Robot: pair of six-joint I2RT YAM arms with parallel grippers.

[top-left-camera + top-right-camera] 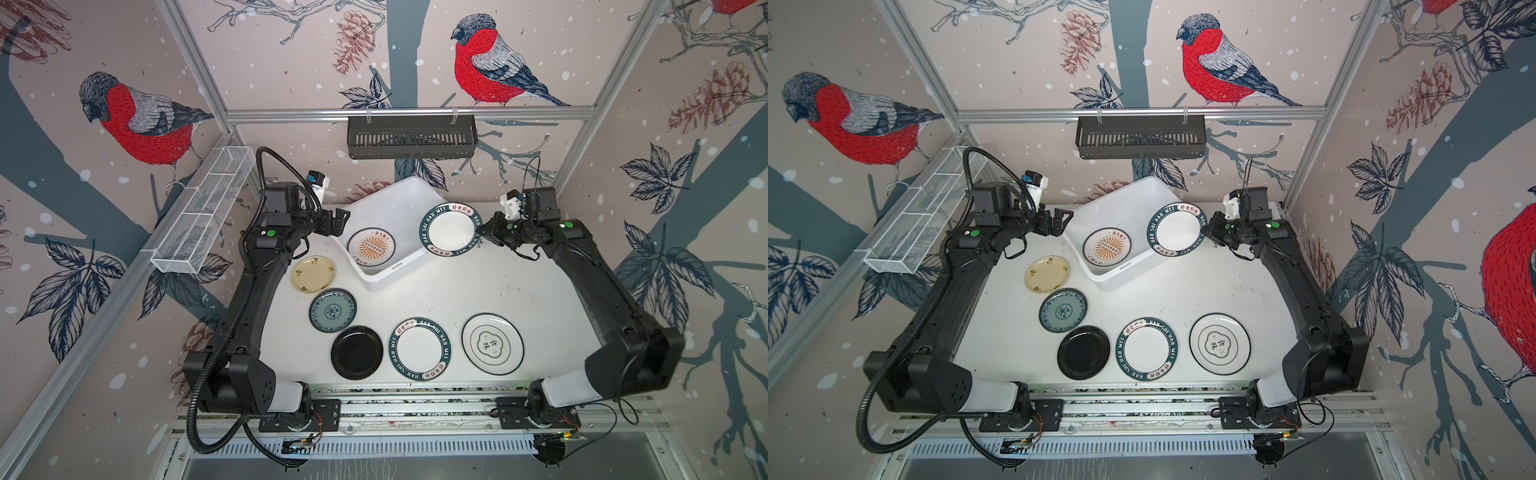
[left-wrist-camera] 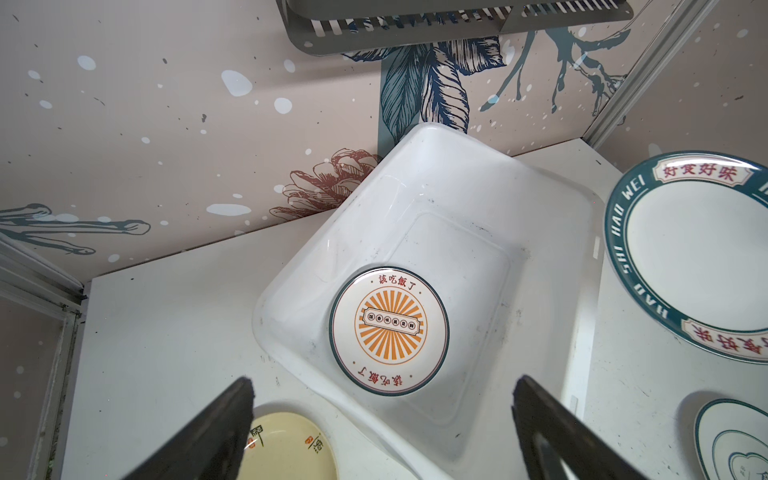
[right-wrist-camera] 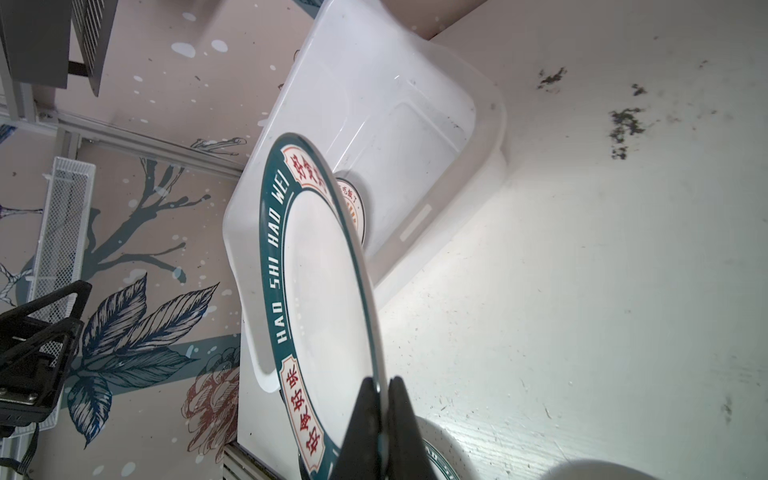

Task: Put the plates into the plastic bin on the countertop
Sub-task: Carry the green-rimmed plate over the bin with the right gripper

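The right gripper is pressed together on the rim of the green plate. The right wrist view shows the 2 fingers pinching the plate's thin edge. The green plate is up off the countertop. In both top views it hangs over the right side of the bin, partly above the inside and partly past the rim.

The bin sits at the back of the countertop, turned at a slant. 1 plate lies flat inside it, the orange plate, near the front end.

The left gripper is spread wide and holds nothing. It is just beside the left rim of the bin. In the left wrist view, the orange plate shows between its 2 fingers.

5 plates lie flat on the countertop. The yellow plate is near the front left corner of the bin. The teal plate lies just in front of the yellow plate. The black plate lies just beside the teal plate. The other green plate lies beside the black plate, and the emblem plate lies to its right.
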